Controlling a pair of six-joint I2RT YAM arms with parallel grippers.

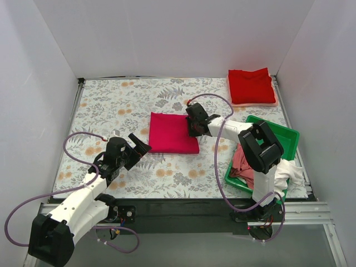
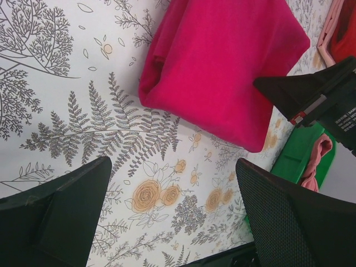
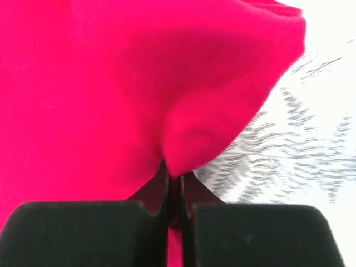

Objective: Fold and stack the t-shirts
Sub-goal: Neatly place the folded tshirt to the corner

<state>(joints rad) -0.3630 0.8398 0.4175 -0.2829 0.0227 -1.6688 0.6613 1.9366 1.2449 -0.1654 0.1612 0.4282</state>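
Observation:
A folded magenta-crimson t-shirt (image 1: pixel 172 133) lies mid-table; it also shows in the left wrist view (image 2: pixel 222 67). My right gripper (image 1: pixel 192 129) is shut on its right edge, the cloth (image 3: pixel 139 83) pinched between the fingers (image 3: pixel 161 189). My left gripper (image 1: pixel 143 146) is open and empty, just left of the shirt's near corner, its fingers (image 2: pixel 61 211) wide apart above the tablecloth. A brighter red folded t-shirt (image 1: pixel 251 85) lies at the back right on a pale pink one (image 1: pixel 253 103). Dusty-pink (image 1: pixel 243 165) and white (image 1: pixel 289 171) shirts lie crumpled in and over the tray.
A green plastic tray (image 1: pixel 272 131) stands at the right, under the right arm. The floral tablecloth (image 1: pixel 117 105) covers the table, with white walls on three sides. The right gripper's body (image 2: pixel 317 100) shows in the left wrist view beside the shirt.

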